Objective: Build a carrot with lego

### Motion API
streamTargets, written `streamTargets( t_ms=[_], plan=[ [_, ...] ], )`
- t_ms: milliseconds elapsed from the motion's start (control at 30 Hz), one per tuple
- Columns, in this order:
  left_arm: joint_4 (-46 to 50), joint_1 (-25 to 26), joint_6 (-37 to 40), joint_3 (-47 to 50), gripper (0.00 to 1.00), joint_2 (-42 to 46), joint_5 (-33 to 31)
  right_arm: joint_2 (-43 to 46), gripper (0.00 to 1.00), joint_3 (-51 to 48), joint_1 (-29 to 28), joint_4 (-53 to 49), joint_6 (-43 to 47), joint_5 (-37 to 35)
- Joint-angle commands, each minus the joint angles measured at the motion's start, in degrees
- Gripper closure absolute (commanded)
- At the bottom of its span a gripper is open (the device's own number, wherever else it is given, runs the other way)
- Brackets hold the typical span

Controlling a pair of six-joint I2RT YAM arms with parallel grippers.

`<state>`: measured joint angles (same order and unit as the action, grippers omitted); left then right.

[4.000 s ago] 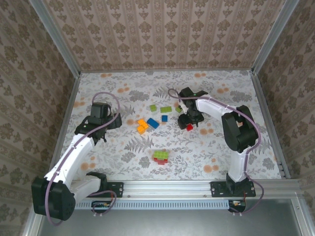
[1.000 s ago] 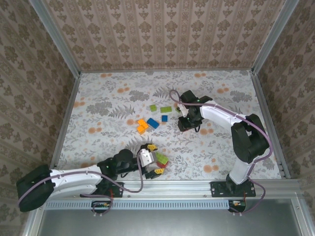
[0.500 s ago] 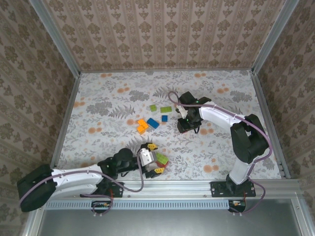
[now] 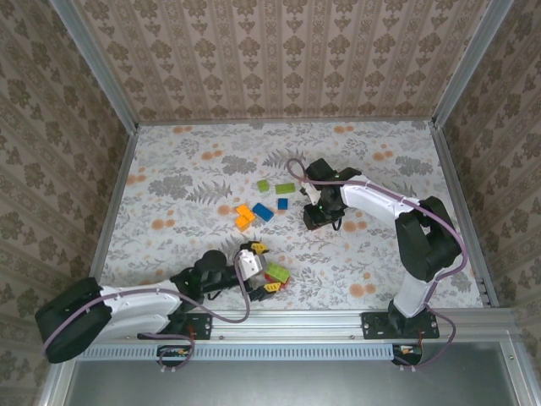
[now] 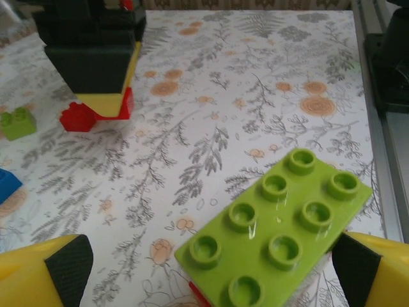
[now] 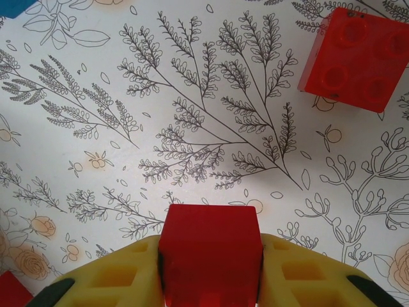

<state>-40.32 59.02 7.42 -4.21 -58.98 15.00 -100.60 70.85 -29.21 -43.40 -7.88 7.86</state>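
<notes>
The left arm has swung off the left side of the table and now lies low along the near edge. Its left pincer [image 4: 265, 269] is spread as wide as it goes, one yellow finger on each side of the green block [image 4: 276, 271]. In the last second it has crept slightly closer. In the left wrist view, one finger is just beside the block's corner and the other is apart from it, so nothing is clamped yet. A red base [image 4: 280, 283] peeks from under the green block and seems joined to it.

The right arm has barely shifted, right of the middle of the table. Its right pincer [image 6: 211, 268] is pressed together on a small red brick [image 6: 211, 252]. I cannot tell whether that brick is off the table. A second red brick [image 6: 361, 57] lies loose just ahead.

The carrot seems begun. Two orange bricks [image 4: 243, 218] and a blue brick [image 4: 263, 211] lie unjoined near the middle of the table, with green pieces [image 4: 285, 188] a little farther back. The left approach looks finished, so closing on the green block is probably next. The red base may come up with it.
</notes>
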Motion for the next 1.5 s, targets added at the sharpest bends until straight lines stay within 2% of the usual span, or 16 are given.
streamTargets(
  t_ms=[0,167,300,667,733,800,933,1100,1233,1467],
  plan=[
    [-1.9,-0.6,1.9,-2.2,0.0,-3.6,2.8,0.0,0.67,0.1,-0.3,0.1,-0.2,0.8],
    [-2.6,-1.5,2.7,-3.1,0.07,-6.1,4.6,-0.2,0.67,0.1,-0.4,0.2,-0.2,0.8],
    [-2.6,-2.5,3.1,-3.1,0.19,-5.6,7.2,-0.9,0.68,0.4,-0.3,0.2,-0.2,0.8],
    [-2.8,-3.4,4.0,-3.8,0.19,-6.1,13.5,-1.4,0.68,0.3,-0.3,0.2,-0.1,0.7],
    [-2.7,-3.8,4.2,-4.1,0.23,-6.3,14.4,-1.4,0.68,0.2,-0.3,0.3,0.0,0.7],
    [-2.2,-4.1,4.4,-4.5,0.31,-6.6,16.0,-1.4,0.68,0.2,-0.3,0.3,-0.1,0.6],
    [-2.3,-4.7,4.6,-4.9,0.42,-7.4,17.7,-1.6,0.68,0.4,-0.3,0.2,-0.1,0.5],
    [-2.3,-5.0,4.9,-5.5,0.43,-9.0,19.2,-1.8,0.68,0.6,-0.3,0.2,-0.1,0.4],
    [-1.9,-5.5,5.4,-6.2,0.53,-9.9,20.1,-2.0,0.69,0.5,-0.3,0.2,-0.1,0.4],
    [-1.9,-6.0,5.7,-6.3,0.58,-9.7,21.2,-2.5,0.69,0.7,-0.3,0.3,-0.2,0.5]
  ],
)
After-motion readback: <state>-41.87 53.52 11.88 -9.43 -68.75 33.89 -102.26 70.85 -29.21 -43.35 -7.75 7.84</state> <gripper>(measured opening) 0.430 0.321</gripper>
